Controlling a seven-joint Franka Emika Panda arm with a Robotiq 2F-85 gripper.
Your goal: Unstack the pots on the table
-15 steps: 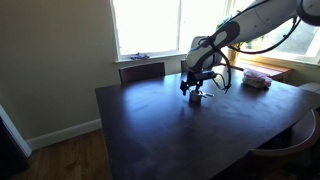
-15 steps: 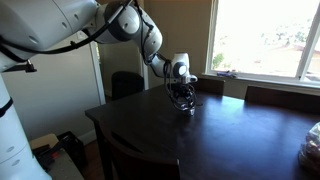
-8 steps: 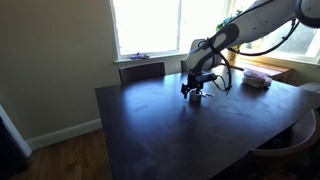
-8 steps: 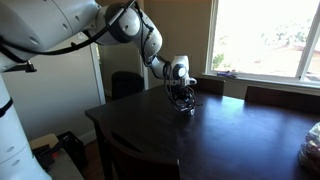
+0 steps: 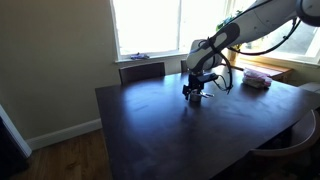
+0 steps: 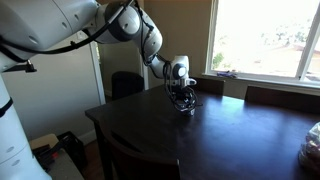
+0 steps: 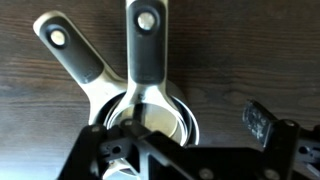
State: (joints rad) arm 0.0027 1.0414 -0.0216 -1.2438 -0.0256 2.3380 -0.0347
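A: Claw (image 7: 150, 152) hung spread wide, empty, over the nested pots (image 7: 152, 112) on the table (image 7: 260, 50). Risk?
B: Probably pinching both rims together, so the stack lifts whole or skids.
A: Count?
B: Two handles (image 7: 147, 45), one stack. Couldn't tell about a third pot. Two chair backs (image 5: 141, 70) beyond.

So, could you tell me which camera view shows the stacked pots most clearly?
The wrist view: the pots fill the frame from above, nested, with two handles fanned apart. Both exterior views show them only as a tiny silvery shape under the gripper, too small for detail.
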